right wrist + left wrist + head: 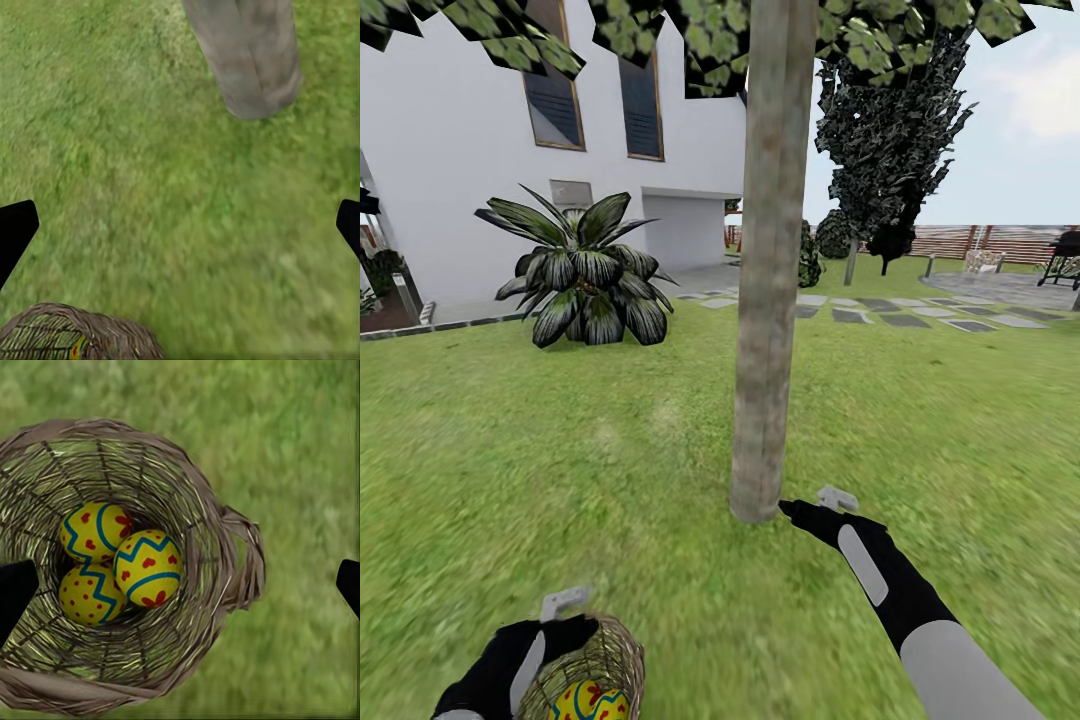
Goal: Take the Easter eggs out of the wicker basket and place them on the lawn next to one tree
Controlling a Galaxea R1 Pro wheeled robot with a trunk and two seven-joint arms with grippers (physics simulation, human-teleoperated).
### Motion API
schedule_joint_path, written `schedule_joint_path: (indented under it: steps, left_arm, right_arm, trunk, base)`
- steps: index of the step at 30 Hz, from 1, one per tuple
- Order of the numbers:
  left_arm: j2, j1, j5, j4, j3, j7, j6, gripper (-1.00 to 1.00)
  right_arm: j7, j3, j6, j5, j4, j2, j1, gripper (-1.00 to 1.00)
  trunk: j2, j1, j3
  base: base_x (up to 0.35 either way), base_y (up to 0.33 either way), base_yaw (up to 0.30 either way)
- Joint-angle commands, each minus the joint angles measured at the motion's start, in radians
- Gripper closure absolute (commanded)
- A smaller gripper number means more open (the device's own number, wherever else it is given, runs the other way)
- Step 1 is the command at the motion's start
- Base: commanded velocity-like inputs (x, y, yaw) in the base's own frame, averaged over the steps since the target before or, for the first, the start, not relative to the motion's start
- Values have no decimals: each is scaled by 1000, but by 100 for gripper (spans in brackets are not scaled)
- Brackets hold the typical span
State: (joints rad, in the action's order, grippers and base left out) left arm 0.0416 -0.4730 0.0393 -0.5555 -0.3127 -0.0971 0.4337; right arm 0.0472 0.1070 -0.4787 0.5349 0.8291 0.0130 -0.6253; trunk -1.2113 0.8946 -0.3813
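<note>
While the trunk rises at centre, three eggs fill one basket at lower left; both grippers gape wide, empty.

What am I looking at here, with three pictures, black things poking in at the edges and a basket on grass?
This is a simulated robot with two arms. The big picture comes from a camera on its head; the two smaller ones come from cameras near each hand. In the head view, the black left hand hovers over a small tan woven wicker basket, and the black right hand reaches toward the thick grey-brown tree trunk. The left wrist picture looks straight down into the basket, where three yellow eggs painted with red marks and blue zigzags lie. Everything sits on bright green lawn. Both hands are open and hold nothing.
</note>
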Motion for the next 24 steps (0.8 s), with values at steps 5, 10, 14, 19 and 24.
schedule_joint_path:
  steps: [5, 10, 14, 19, 24]
  left_arm:
    - [19, -77, 1, 117, -5, -6, 0, -100]
    - [34, -102, 1, 147, -7, -6, -2, -100]
    - [44, -107, 1, 157, -10, -6, -6, -100]
    - [50, -109, 1, 190, -12, -6, -27, -100]
    - [54, -110, 1, 202, -12, -5, -35, -100]
  right_arm:
    - [5, 5, -5, 7, 56, 0, 0, -100]
    - [6, 9, -73, 6, 183, -2, 34, -100]
    - [6, 9, -121, 5, 271, -2, 68, -100]
    - [6, 8, -141, 6, 314, -2, 82, -100]
    - [6, 8, -144, 7, 322, -2, 84, -100]
  trunk:
    - [-1, 0, -1]
    - [-1, 0, -1]
    - [-1, 0, -1]
    - [-36, 19, -17]
    - [-71, 38, -33]
  base:
    - [0, 0, 0]
    - [0, 0, 0]
    - [0, 0, 0]
    - [0, 0, 0]
    - [0, 0, 0]
